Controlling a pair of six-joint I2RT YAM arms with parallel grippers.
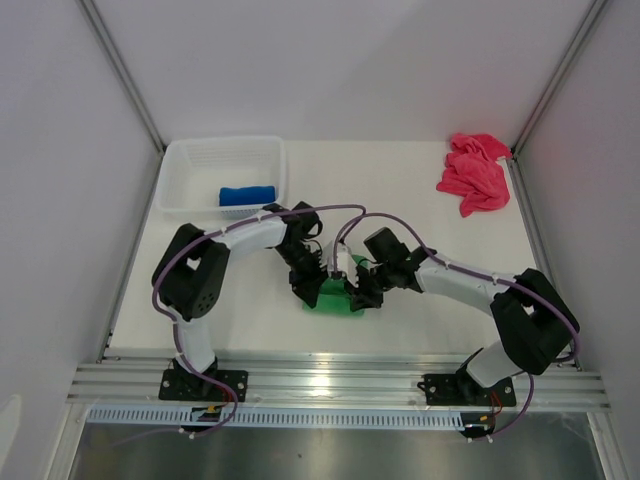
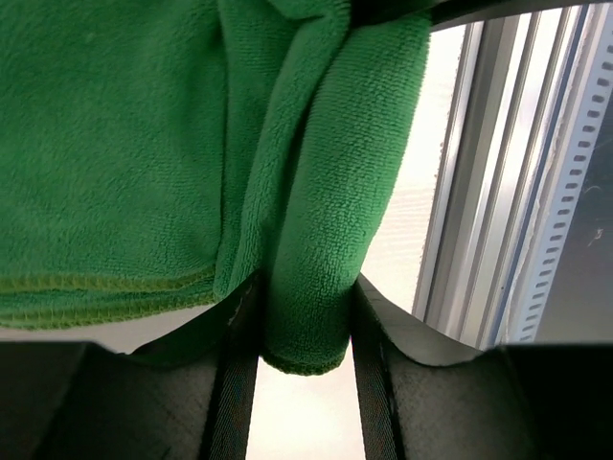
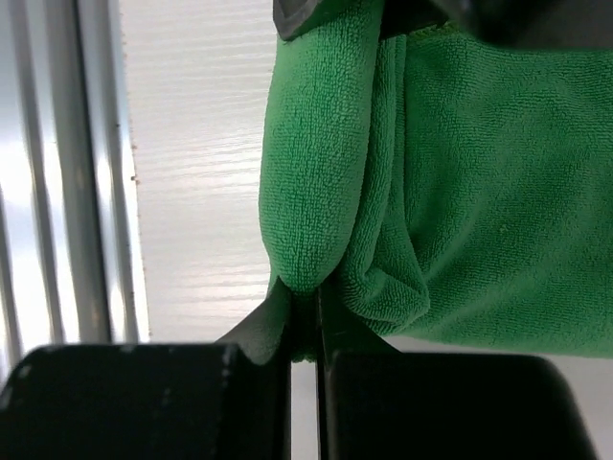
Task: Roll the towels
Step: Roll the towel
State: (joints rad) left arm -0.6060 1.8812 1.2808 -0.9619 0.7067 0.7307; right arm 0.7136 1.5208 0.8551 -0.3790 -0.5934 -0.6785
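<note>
The table (image 1: 400, 190) carries everything. The white basket (image 1: 170, 175) sits at ten o'clock from its middle; the pink towel (image 1: 475, 175) lies crumpled at two o'clock, well apart from both arms. The green towel (image 1: 335, 297) lies toward six o'clock, between the two wrists, and the blue towel (image 1: 247, 195) rests rolled inside the basket.

The left gripper (image 2: 306, 326) has its fingers apart with a thick fold of green cloth filling the gap and touching both; it holds, though how firmly I cannot tell. The right gripper (image 3: 305, 316) is pinched nearly closed on a thin edge of the same towel.

Risk, as I judge it: the left hold looks loose, so the fold could slip out and the roll slacken or spring flat. If the two ends are turned unevenly, the roll would come out skewed. The towel also lies near the metal rail (image 2: 498, 192), so a pull toward six o'clock could drag it over the table's edge.

The top view places the basket and the other towels but hides the fingers behind the wrists; only the wrist views show the cloth in each grip, and the rail close by.
</note>
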